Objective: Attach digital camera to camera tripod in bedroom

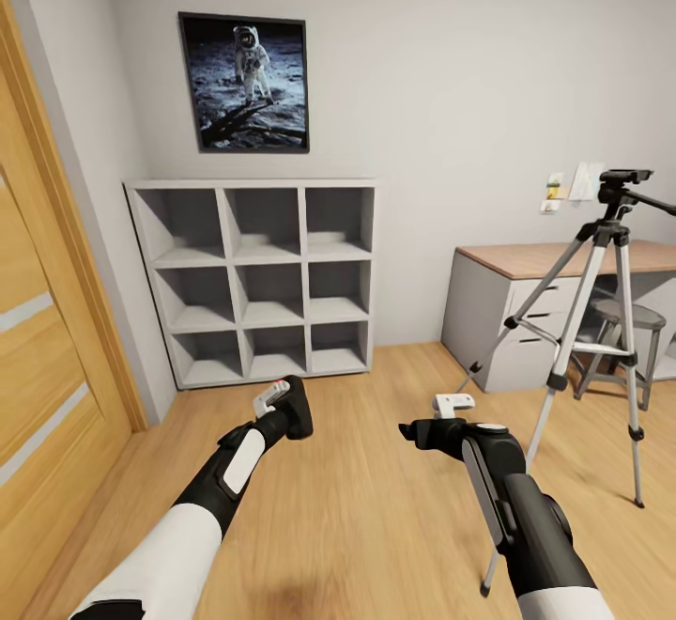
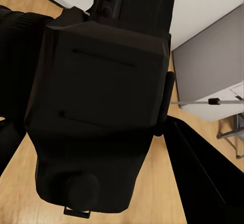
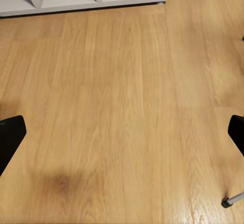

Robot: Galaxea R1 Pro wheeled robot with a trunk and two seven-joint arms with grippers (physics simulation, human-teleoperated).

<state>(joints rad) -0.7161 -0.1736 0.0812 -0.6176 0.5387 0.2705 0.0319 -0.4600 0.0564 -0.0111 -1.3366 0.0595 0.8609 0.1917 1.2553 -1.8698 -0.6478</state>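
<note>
Cubby shelves (image 1: 252,282) stand against the far wall, below a poster (image 1: 244,82). Door (image 1: 42,357) at left. Desk (image 1: 526,305) at right, stool (image 1: 627,333) beneath it. Tripod (image 1: 601,319) stands on the floor (image 1: 357,507) before the desk.

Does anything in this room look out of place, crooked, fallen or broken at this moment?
Nothing stands out. The tripod stands upright on the wooden floor beside the desk, the grey shelves sit straight against the wall, and the astronaut picture hangs level. The left gripper holds the camera.
</note>
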